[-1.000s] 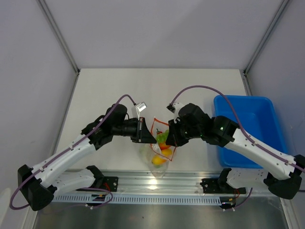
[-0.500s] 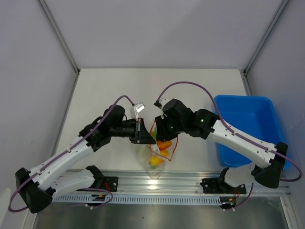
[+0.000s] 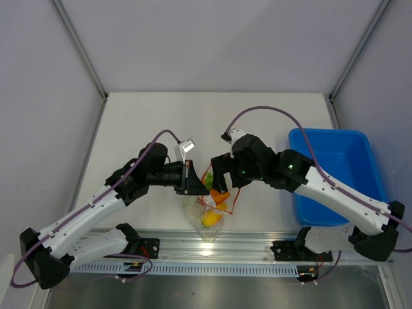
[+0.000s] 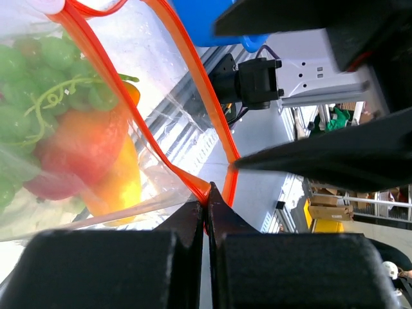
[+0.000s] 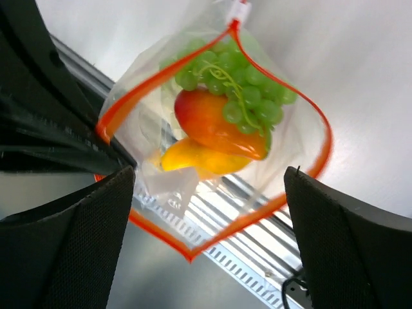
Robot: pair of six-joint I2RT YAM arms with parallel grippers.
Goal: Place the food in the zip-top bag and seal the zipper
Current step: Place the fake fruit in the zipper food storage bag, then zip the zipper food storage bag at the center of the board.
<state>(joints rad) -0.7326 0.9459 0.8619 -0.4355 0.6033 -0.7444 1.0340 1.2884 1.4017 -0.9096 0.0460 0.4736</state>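
Zip-top bag [image 3: 210,207] hangs between the two arms, above the near edge of the counter [image 3: 161,122]. The left end effector [image 4: 206,201] holds it up, pressed together on the middle of one side of the zipper [image 5: 322,138]. The right end effector [image 5: 209,177] looks down on the mouth with its jaws wide apart, one on each side, gripping nothing.

The mouth gapes in a diamond shape, so sealing looks like the step in hand. To do it well, I'd bring the right jaws in at one corner of the mouth, where the two halves of the orange strip already meet. I'd close on both together and run along the strip toward the far corner while the left holds firm and keeps it taut.

Inside the bag sit the food pieces: a green bumpy bunch [image 5: 232,90] uppermost, a red-orange piece [image 5: 212,125] under it, a yellow piece [image 5: 193,158] lower down. The bunch rides near the mouth — it could catch in the strip. The blue bin [image 3: 335,174] stands to the right; no food shows in the part I can see.
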